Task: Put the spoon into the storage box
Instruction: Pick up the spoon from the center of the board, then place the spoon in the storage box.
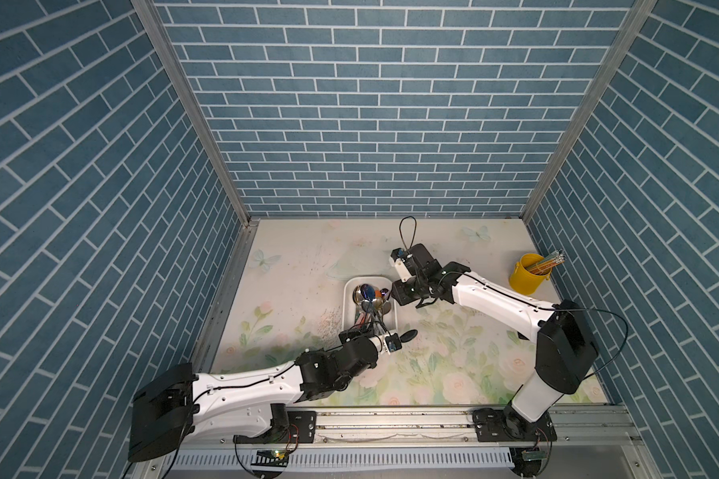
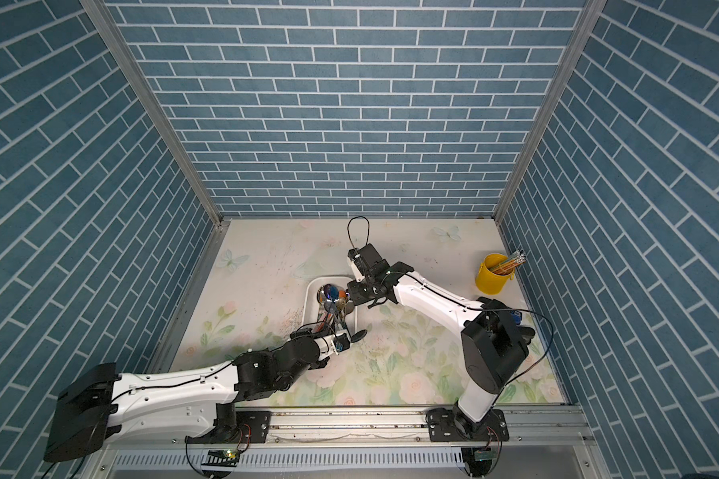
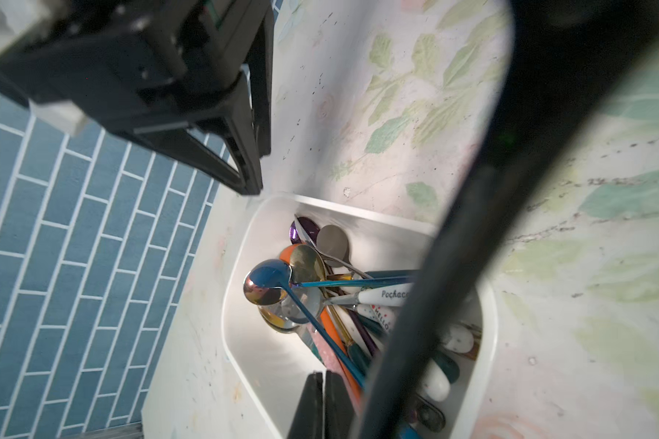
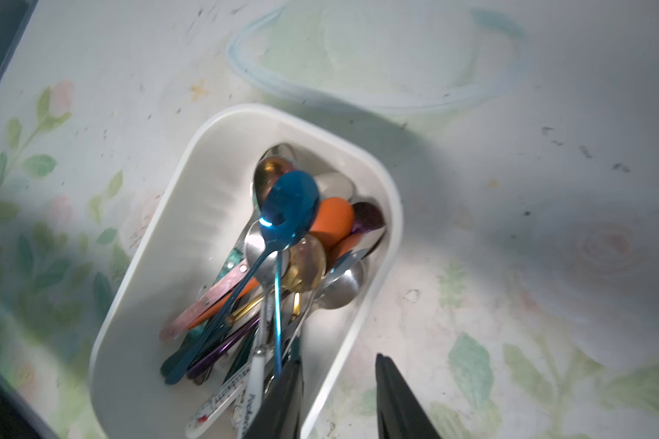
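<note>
Tabletop (image 1: 453,257): blue spoon (image 1: 367,291) along storage box (image 1: 348,309), bowl toward back wall (image 1: 391,124).

Both top views: mounted high over the near rail, pitched steeply down, far off; take in the whole bench (image 1: 308,265) and both arms. Near-identical, small sideways offset
Right wrist view: close in, behind the right tool (image 4: 337,361), looking past its tips down onto the storage box (image 4: 145,304) below and ahead
Left wrist view: close in, behind the left tool (image 3: 323,376), sighting across the box from its left side; right tool in frame beyond
All four share the box
</note>
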